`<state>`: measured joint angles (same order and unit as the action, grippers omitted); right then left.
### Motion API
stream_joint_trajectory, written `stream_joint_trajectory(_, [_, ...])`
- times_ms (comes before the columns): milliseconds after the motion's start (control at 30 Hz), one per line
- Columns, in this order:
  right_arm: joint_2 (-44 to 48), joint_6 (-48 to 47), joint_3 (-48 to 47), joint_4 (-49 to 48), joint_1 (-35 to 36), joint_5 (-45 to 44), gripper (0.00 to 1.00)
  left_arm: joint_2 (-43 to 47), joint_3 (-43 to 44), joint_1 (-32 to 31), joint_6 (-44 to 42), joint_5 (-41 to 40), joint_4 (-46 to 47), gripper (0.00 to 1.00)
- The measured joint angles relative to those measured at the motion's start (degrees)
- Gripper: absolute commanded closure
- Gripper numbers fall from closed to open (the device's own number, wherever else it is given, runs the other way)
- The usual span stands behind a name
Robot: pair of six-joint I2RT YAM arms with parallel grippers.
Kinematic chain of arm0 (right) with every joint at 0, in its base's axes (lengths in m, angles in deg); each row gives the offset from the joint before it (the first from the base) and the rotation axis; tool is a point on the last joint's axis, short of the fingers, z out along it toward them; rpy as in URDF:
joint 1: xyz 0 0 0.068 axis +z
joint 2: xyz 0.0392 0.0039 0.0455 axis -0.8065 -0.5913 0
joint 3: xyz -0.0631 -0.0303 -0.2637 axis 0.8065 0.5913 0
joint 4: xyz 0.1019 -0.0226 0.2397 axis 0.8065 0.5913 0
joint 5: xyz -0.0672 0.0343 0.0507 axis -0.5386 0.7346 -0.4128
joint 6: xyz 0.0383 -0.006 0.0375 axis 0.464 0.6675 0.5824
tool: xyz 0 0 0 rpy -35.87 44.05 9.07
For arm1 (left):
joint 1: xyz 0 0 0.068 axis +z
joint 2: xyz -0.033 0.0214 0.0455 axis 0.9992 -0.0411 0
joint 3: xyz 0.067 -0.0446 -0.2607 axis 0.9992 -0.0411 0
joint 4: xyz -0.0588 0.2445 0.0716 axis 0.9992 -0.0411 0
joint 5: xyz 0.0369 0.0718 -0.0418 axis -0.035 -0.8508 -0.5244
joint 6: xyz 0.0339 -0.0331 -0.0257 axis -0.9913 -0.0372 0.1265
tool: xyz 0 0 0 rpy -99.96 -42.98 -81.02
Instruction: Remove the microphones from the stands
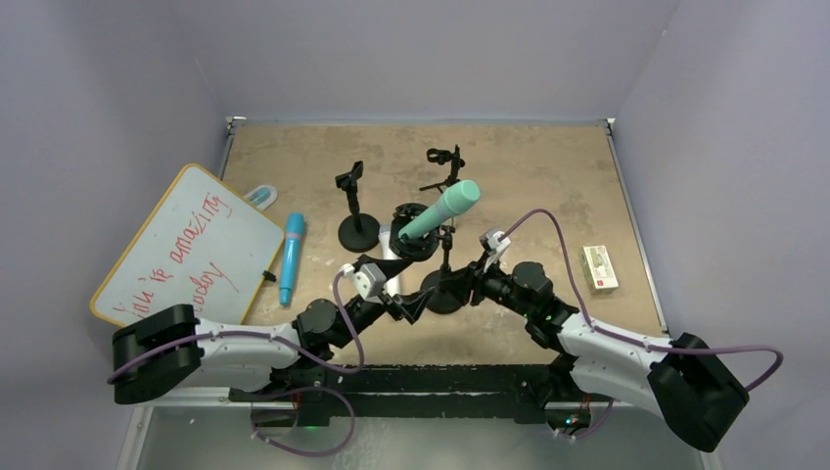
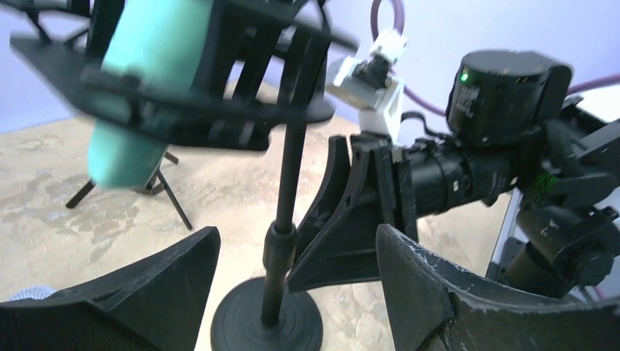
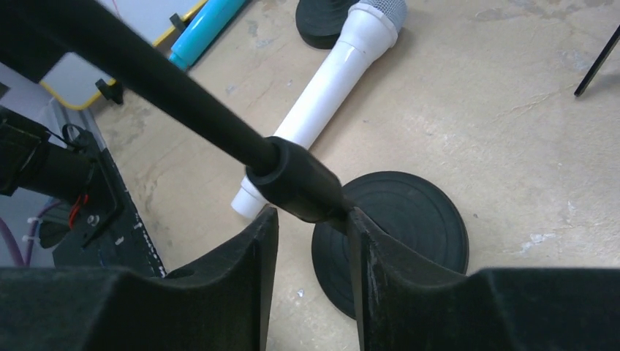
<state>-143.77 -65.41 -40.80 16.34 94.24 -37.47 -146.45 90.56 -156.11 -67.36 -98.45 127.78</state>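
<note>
A teal microphone [image 1: 440,210] sits tilted in a black shock-mount clip on a black stand [image 1: 445,294] with a round base. In the left wrist view the teal microphone [image 2: 139,88] is blurred at top left. My right gripper [image 1: 460,289] is closing on the stand's pole at its collar [image 3: 298,183], just above the base [image 3: 409,234]. My left gripper [image 1: 411,305] is open on the opposite side, higher up. Its jaws [image 2: 296,241] stand wide on either side of the pole [image 2: 280,252] without touching it.
A white microphone [image 3: 329,88] lies on the table just left of the stand. A blue microphone [image 1: 292,257] and a whiteboard [image 1: 186,245] lie at left. An empty round-base stand [image 1: 356,231] and a tripod stand [image 1: 445,162] stand behind. A small box [image 1: 599,266] lies at right.
</note>
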Motion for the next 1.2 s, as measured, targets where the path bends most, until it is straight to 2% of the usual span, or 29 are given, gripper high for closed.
stream_joint_trajectory(200, [-1.6, 0.6, -0.9, -0.8, 3.0, -4.9, 0.68, 5.7, 0.0, -0.5, 0.0, -1.2, -2.9, 0.24])
stream_joint_trajectory(400, [-1.6, 3.6, -0.9, -1.1, 8.3, -13.7, 0.70, 5.6, 0.0, -1.0, 0.0, -2.0, -3.9, 0.24])
stream_joint_trajectory(567, [-1.6, 7.7, -0.9, -2.4, 13.3, -21.2, 0.70, -0.7, 0.3, -2.6, -1.6, -4.2, 1.7, 0.24])
stream_joint_trajectory(833, [-2.3, 10.4, -0.8, -3.8, 14.9, -25.7, 0.69, -13.8, 2.4, -3.7, -6.8, -10.2, 15.0, 0.25])
stream_joint_trajectory(1067, [-1.9, 10.2, -0.5, -3.9, 15.0, -25.8, 0.69, -17.3, 6.3, -3.7, -10.7, -14.4, 18.0, 0.25])
stream_joint_trajectory(1200, [-0.2, 10.1, 0.8, -3.8, 15.0, -26.4, 0.69, -18.1, 7.5, -3.7, -12.2, -15.7, 18.4, 0.33])
